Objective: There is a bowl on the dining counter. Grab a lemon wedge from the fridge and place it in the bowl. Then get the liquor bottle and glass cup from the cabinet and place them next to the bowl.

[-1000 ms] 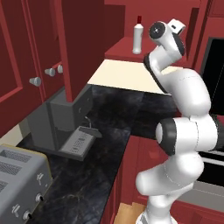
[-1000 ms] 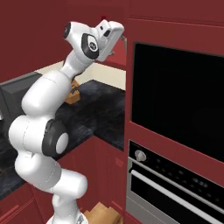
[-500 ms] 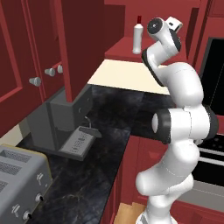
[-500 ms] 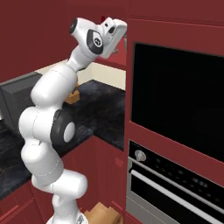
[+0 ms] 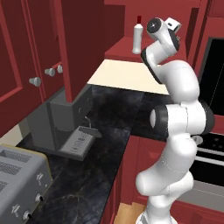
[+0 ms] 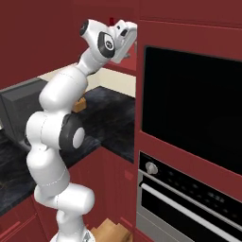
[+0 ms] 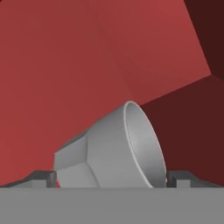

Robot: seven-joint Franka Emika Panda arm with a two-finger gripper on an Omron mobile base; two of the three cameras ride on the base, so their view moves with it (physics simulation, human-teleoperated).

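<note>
The glass cup (image 7: 111,153), a greyish translucent tumbler, looks tilted in the hand view. It lies between my gripper (image 7: 111,177)'s two dark fingertips (image 7: 43,177), which stand wide at its sides, open. My hand (image 5: 171,25) is raised into the open red cabinet at shelf height. The liquor bottle (image 5: 138,37), whitish with a red top, stands upright on the cabinet shelf (image 5: 127,48) to the left of my hand. Its red top (image 6: 112,21) peeks above my wrist in the right base view.
The open cabinet door (image 5: 78,43) hangs left of the arm. Below are the black counter (image 5: 109,127), a grey coffee machine (image 5: 65,118) and a toaster (image 5: 22,175). The black wall oven (image 6: 189,108) stands close on the right of the cabinet.
The arm has stretched upward and forward, carrying the hand further into the cabinet towards the shelf. The bottle has stayed in place.
</note>
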